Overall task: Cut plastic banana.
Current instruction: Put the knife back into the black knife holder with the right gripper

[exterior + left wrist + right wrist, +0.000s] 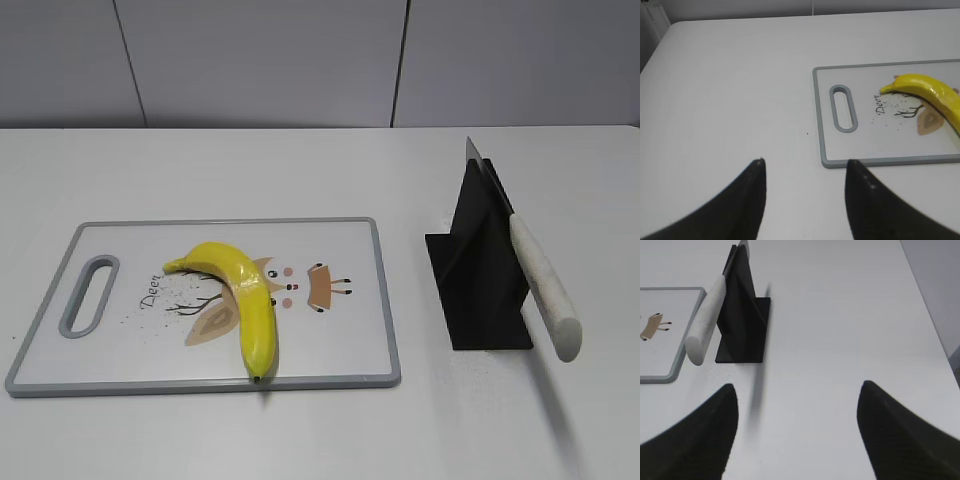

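Note:
The plastic banana (238, 296) is bright yellow and curved, with a dark tip toward the front. It lies on a white cutting board with a grey rim (385, 300). A knife with a white handle (541, 288) rests in a black stand (477, 270) to the right of the board. My left gripper (805, 162) is open and empty over bare table, left of the board's front corner; the banana (932, 95) shows at that view's right. My right gripper (797, 387) is open and empty, with the knife handle (707, 317) and stand (742, 315) ahead to its left. Neither gripper shows in the exterior view.
The board (826, 150) has a grey handle slot (90, 295) at its left end and a printed deer picture. The white table (300, 430) ends at a grey panelled wall (300, 60). The table's right edge (935, 330) shows in the right wrist view.

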Controlling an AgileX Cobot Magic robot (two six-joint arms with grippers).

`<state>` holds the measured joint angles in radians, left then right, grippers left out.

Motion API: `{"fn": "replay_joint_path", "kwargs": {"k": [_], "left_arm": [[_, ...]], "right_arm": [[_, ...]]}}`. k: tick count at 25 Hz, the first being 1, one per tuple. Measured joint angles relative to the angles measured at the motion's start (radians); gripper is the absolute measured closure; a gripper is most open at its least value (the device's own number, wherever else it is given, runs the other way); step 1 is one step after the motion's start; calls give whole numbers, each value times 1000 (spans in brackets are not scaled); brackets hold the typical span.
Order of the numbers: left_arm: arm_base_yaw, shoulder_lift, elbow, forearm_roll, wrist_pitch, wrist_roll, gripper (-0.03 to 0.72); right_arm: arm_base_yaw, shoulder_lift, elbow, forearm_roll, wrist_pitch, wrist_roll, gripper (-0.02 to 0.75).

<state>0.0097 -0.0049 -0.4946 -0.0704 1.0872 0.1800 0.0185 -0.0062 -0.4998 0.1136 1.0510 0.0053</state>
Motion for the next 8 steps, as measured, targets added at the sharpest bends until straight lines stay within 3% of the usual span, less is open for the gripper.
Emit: {"fn": "replay_joint_path", "kwargs": {"k": [8], "left_arm": [[0,0,0,-4,-1,0,196]], "right_arm": [[-6,0,0,2,0,0,149]]}}
